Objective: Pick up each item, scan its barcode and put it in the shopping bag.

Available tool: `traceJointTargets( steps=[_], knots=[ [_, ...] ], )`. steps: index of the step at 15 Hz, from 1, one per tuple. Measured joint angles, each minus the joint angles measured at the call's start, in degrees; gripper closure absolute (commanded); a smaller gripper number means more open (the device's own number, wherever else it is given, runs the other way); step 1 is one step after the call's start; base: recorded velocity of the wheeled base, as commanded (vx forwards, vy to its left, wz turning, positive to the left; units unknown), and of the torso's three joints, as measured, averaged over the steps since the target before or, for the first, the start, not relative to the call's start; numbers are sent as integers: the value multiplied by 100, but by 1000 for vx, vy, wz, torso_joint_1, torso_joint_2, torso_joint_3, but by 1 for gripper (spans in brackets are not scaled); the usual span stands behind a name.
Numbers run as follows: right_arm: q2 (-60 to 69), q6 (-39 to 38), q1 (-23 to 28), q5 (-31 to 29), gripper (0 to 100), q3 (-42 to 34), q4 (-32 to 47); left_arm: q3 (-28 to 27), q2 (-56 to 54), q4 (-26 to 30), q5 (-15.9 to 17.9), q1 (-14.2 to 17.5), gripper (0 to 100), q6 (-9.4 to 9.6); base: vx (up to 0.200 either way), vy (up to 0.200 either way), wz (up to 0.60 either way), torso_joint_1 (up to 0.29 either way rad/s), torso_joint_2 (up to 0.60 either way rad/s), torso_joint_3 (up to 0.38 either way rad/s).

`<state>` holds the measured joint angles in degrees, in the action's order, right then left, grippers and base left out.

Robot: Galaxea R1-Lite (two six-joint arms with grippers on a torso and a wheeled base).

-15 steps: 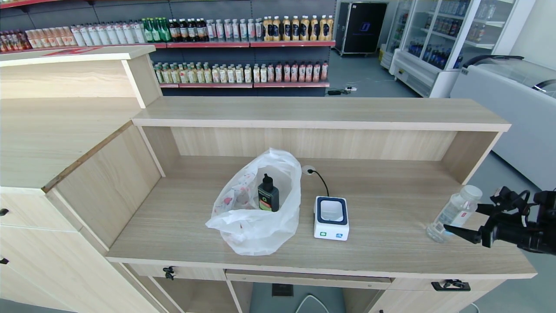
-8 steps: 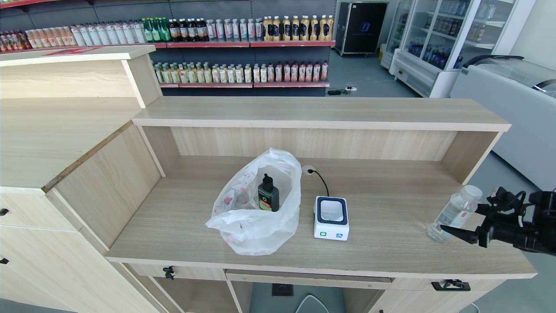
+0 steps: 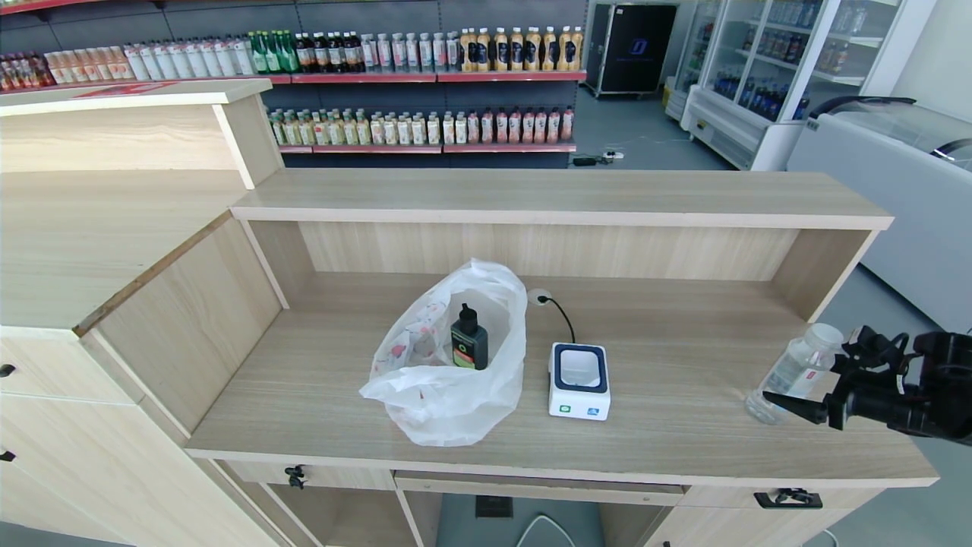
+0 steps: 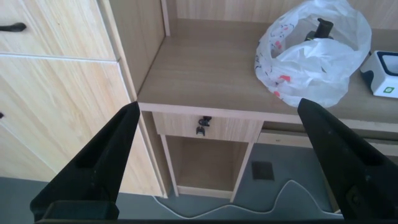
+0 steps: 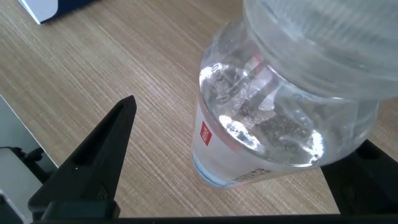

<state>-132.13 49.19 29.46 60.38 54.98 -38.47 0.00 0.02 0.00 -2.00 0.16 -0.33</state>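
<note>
No lettering is resolving into readable words or numbers. The clear bottle (image 3: pixel 793 372) is carrying a small red label patch, the dark bottle (image 3: pixel 469 346) in the shopping bag (image 3: pixel 448 406) is showing a green-and-orange label, and the scanner (image 3: pixel 579 396) is bearing a green square mark.

Matt wood grain, crinkled film, clear glossy plastic

The counter (image 3: pixel 683 342) is pale wood-grain board, smooth and matt. The shopping bag (image 3: pixel 448 403) is thin, translucent white plastic, creased and faintly shiny. The water bottle (image 3: pixel 790 372) is clear glossy plastic with a ribbed cap. The barcode scanner (image 3: pixel 579 399) is smooth white plastic with a dark, glossy window.
</note>
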Motion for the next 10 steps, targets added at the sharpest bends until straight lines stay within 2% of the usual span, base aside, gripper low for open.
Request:
traceJointTargets(
  steps=[10],
  knots=[
    [-183, 0, -168, 66, 0, 243, -26, 0, 0, 0, 1, 0, 0, 0, 0, 0, 0, 0, 0, 0]
  ],
)
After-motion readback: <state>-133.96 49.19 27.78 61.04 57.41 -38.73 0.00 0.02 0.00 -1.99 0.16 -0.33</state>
